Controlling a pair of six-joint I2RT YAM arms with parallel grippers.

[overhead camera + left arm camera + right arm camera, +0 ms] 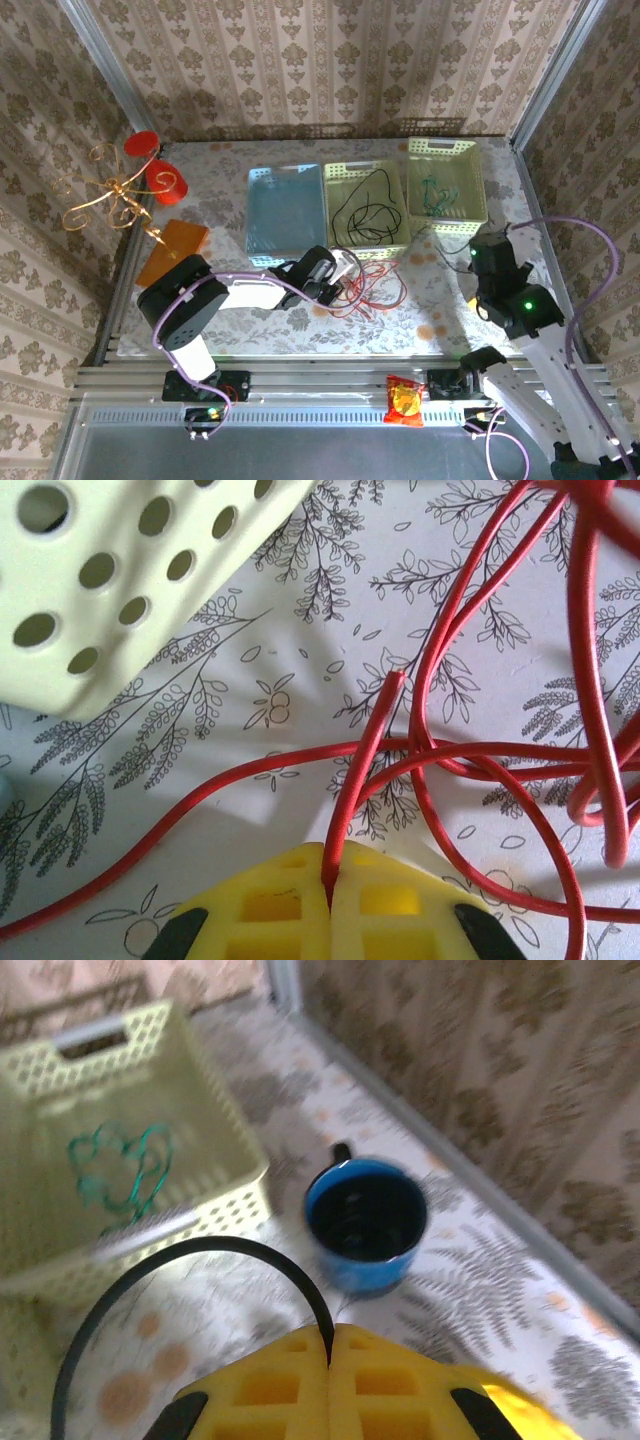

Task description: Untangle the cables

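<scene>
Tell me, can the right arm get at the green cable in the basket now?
Probably yes for reach, not for grasping yet: the right gripper is shut on a black cable. The green cable lies uncovered in the open basket just ahead, with nothing between.

**Top external:** the table [215,200] is viewed steeply from above and behind the arm bases, from afar.
**Left wrist:** the red cable [375,730] just ahead of the left gripper [329,875] is viewed downward, very closely.
**Right wrist:** the black cable [120,1290] and the right basket [180,1250] beyond the right gripper [330,1345] are viewed obliquely forward.
Both regions are contained in the top view.
</scene>
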